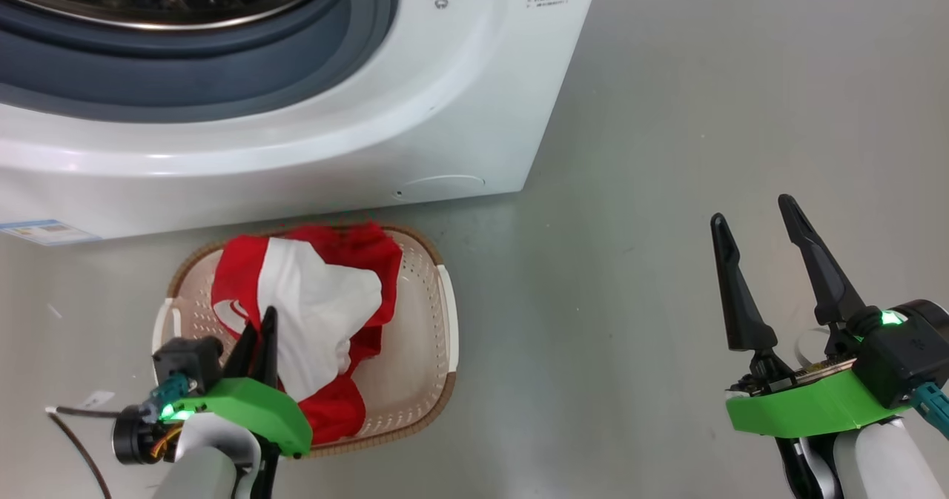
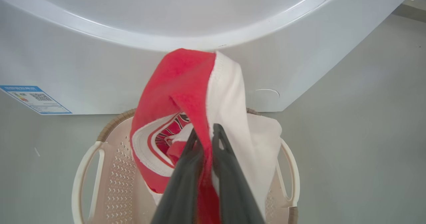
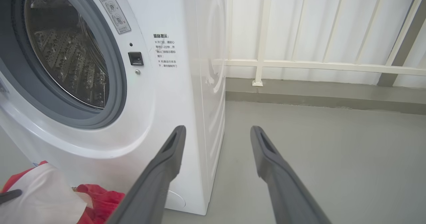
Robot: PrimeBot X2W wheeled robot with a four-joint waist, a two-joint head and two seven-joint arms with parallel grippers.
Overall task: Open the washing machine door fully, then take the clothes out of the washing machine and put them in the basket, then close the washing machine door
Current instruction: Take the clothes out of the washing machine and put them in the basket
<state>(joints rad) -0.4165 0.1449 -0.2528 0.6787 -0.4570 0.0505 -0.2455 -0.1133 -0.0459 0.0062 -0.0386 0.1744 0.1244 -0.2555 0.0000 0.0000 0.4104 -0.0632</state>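
The white washing machine (image 1: pixel 460 113) stands at the top left, its grey gasket and steel drum (image 3: pixel 66 54) exposed; its door is out of view. Right in front of it on the floor sits the cream basket (image 1: pixel 422 380) with the brown rim. The red and white clothes (image 1: pixel 311 314) hang into the basket, pinched by my left gripper (image 1: pixel 261 330), which is shut on a fold of the fabric (image 2: pixel 186 94) just above the basket (image 2: pixel 90 170). Off to the right, over bare floor, my right gripper (image 1: pixel 756 225) stands open with nothing between its fingers (image 3: pixel 166 164).
Grey floor (image 1: pixel 667 187) stretches to the right of the machine. A white railing (image 3: pixel 299 64) runs along a low kerb behind it. A blue label (image 1: pixel 44 230) sits low on the machine's front, a round cap (image 1: pixel 441 186) near its right corner.
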